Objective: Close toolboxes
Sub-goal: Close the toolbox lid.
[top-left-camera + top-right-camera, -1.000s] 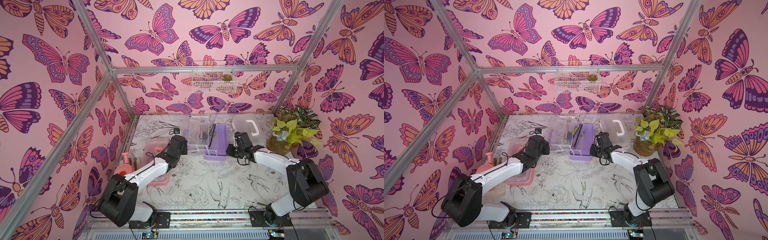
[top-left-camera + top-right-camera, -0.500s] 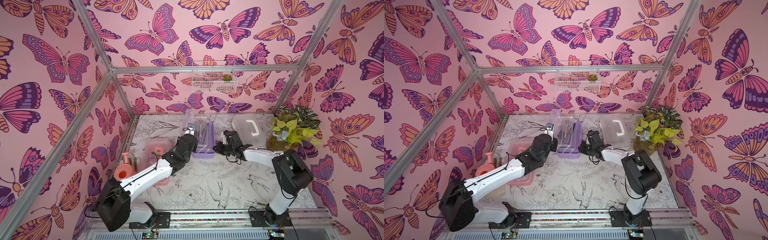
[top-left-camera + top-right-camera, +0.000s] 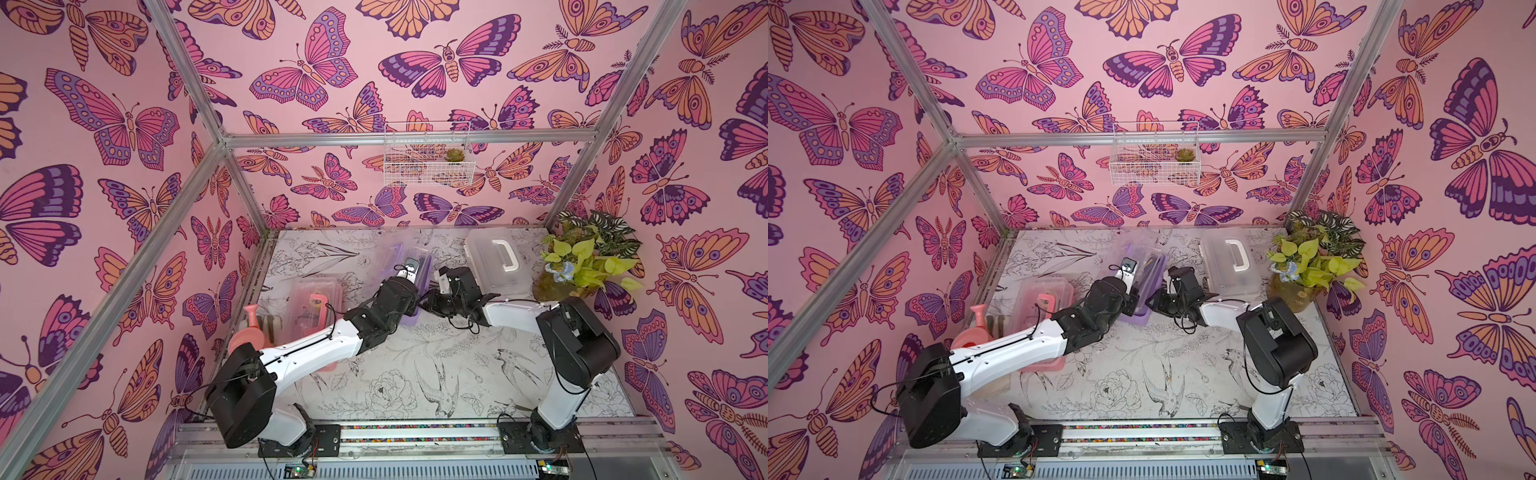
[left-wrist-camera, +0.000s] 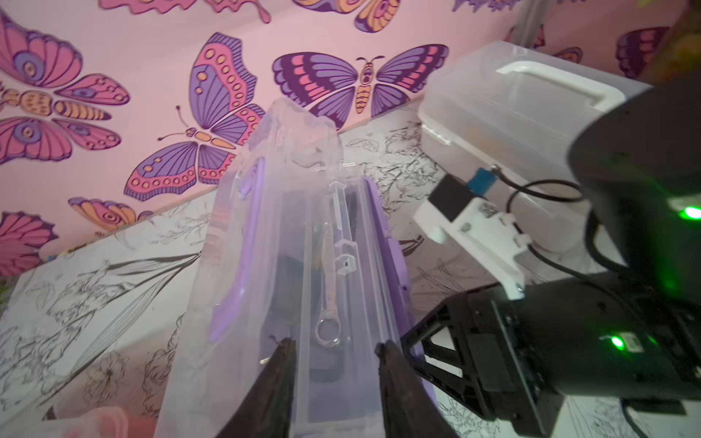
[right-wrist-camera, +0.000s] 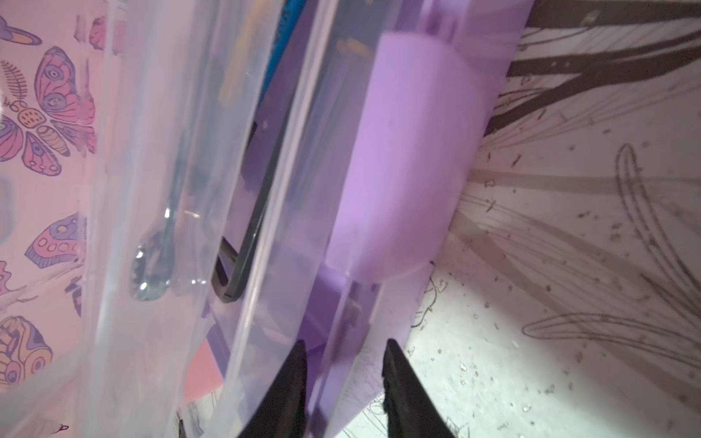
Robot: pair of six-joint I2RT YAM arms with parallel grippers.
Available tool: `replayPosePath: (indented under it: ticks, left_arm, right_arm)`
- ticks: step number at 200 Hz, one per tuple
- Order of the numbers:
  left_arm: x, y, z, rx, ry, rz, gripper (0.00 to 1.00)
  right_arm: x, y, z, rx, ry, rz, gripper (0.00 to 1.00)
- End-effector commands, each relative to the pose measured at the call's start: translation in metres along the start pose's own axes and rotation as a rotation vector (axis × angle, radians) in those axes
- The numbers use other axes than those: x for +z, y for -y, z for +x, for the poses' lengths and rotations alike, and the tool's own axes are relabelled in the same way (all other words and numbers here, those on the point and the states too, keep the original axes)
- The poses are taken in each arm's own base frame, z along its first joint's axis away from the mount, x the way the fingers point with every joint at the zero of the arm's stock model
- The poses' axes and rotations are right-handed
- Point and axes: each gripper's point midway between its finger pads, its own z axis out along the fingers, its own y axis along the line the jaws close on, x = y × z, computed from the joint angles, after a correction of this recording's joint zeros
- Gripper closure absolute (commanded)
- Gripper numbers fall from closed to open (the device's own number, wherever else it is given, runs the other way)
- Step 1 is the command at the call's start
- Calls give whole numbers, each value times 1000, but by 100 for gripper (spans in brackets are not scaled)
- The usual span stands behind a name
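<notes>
Pink walls point(image 3: 124, 124) printed with butterflies are seen on three sides, framed by aluminium bars point(image 3: 407, 137). The bench point(image 3: 415, 374), covered in line drawings of flowers and birds, is reached across by two white-and-black arms. The left arm point(image 3: 316, 349) is laid over the near part of the pink toolbox point(image 3: 303, 295), which is partly hidden by it. The right arm point(image 3: 515, 313) is bent in from the right. One potted plant point(image 3: 590, 257) is set in the far right corner, just beside the white toolbox point(image 3: 486, 270).

Three toolboxes are counted. The white toolbox is placed at the far right, its clear lid down and its white handle on top. The pink toolbox is placed at the left, its lid down as far as can be seen. The purple toolbox point(image 3: 1152, 270) is found between them. Its clear lid is stood up at an angle over the purple base and is blurred in both top views, where its middle is covered by the left wrist.

One white wire basket point(image 3: 424, 178) is hung on the back wall. One pink watering can point(image 3: 249, 332) is stood at the left edge, just beside the pink toolbox.

Two hands are set at the purple toolbox's near end. The left hand point(image 4: 335, 343) is released, with the clear plastic end between its parted fingers. The right hand point(image 5: 346, 343) is likewise released, and the purple base's wall is seen between its fingers. Contact cannot be told for either. One wrench point(image 4: 328, 303) is seen through the clear plastic. One small succulent point(image 3: 455, 156) is set in the basket.
</notes>
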Motion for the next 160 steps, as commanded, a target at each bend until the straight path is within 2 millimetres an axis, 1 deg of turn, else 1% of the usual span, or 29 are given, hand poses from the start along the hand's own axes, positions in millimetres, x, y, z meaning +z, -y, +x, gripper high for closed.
replayPosePath:
  ticks: [1,14,24,34,58,64,73,75,78,90,105,120,134,137,143,145,147,148,160]
  left_arm:
    - [1,6,-5,-47,-2,43,40]
    - [-1,6,-9,-64,5,47,30]
    - [-4,6,-10,-76,9,52,28]
    - [-6,6,-13,-90,16,57,22]
    - [-7,5,-14,-108,19,56,15]
    - [-6,5,-15,-115,17,60,15]
    - [-3,5,-13,-127,11,73,14]
    - [-2,5,-13,-130,8,74,14]
    - [-1,5,-12,-135,5,77,14]
    - [4,3,-9,-163,-11,83,11]
    - [11,-1,-6,-198,-29,96,10]
    - [21,-10,-5,-236,-43,100,3]
    - [31,-19,-7,-281,-59,113,0]
    - [34,-22,-8,-292,-61,114,0]
    - [39,-27,-9,-313,-67,120,0]
    - [40,-28,-9,-318,-68,124,0]
    - [42,-29,-9,-325,-69,126,0]
    - [43,-30,-10,-328,-70,128,0]
    - [54,-39,-12,-361,-81,140,0]
  right_arm:
    - [-14,-8,-6,0,22,-45,62]
    - [-21,-5,-6,1,30,-39,61]
    - [-26,-2,-5,-5,32,-26,60]
    - [-32,2,-3,-9,32,-9,59]
    - [-47,13,-3,-2,45,20,56]
    - [-51,16,-4,2,52,23,55]
    - [-53,25,-4,16,53,37,54]
    - [-60,20,-8,7,70,25,54]
    - [-63,19,-9,7,75,23,54]
    - [-69,24,-13,8,89,34,52]
    - [-76,27,-19,1,110,47,47]
    - [-79,30,-24,-7,122,53,44]
    - [-80,30,-31,-7,130,43,35]
    - [-80,30,-32,-6,131,37,30]
    - [-80,28,-36,-4,136,27,17]
    - [-79,28,-36,-2,138,24,11]
    - [-79,28,-37,-2,138,19,3]
    - [-79,27,-37,-1,141,18,1]
    - [-77,25,-43,7,151,-7,1]
